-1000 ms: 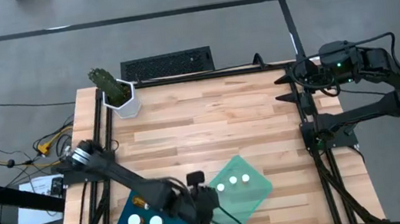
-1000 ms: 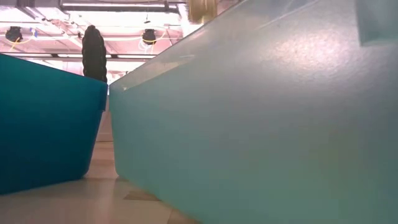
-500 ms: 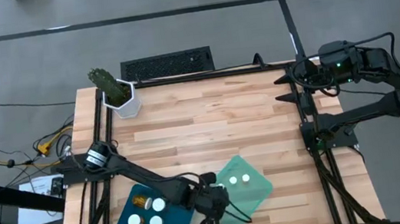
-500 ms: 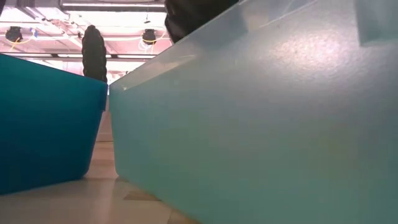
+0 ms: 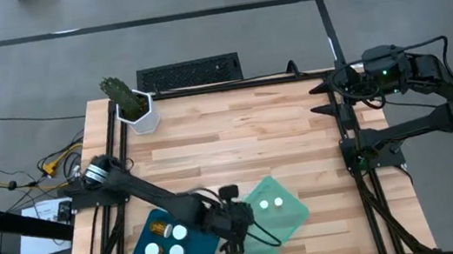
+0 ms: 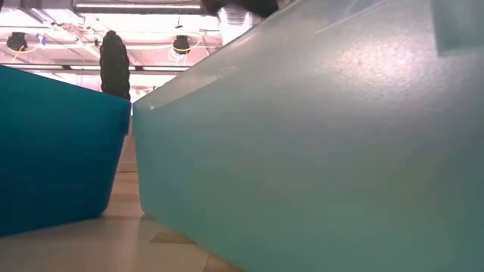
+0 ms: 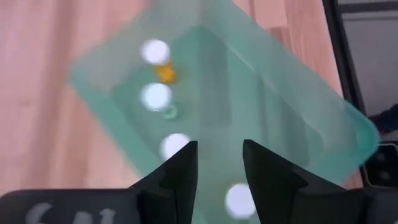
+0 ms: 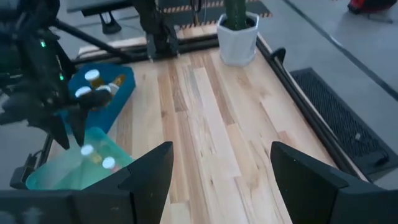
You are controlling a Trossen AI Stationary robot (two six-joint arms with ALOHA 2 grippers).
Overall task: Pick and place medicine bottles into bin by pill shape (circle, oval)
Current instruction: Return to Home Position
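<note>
As bottles (image 7: 155, 96) rest in the green bin (image 7: 292, 93), the left gripper (image 7: 219, 146) hangs above, jaws spread empty, seemingly finished; right gripper (image 8: 221, 152) idles, spread.

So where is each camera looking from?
High view: above the table, straight down; both arms, left tool over the green bin, right tool at the right edge.
Low view: table-top height, facing the blue bin and green bin walls; a dark arm bit on top.
Left wrist view: on the left arm, down into the green bin's bottles, past open fingers.
Right wrist view: on the right arm, across the table, past open fingers.
Shared: the green bin, in all four.
</note>
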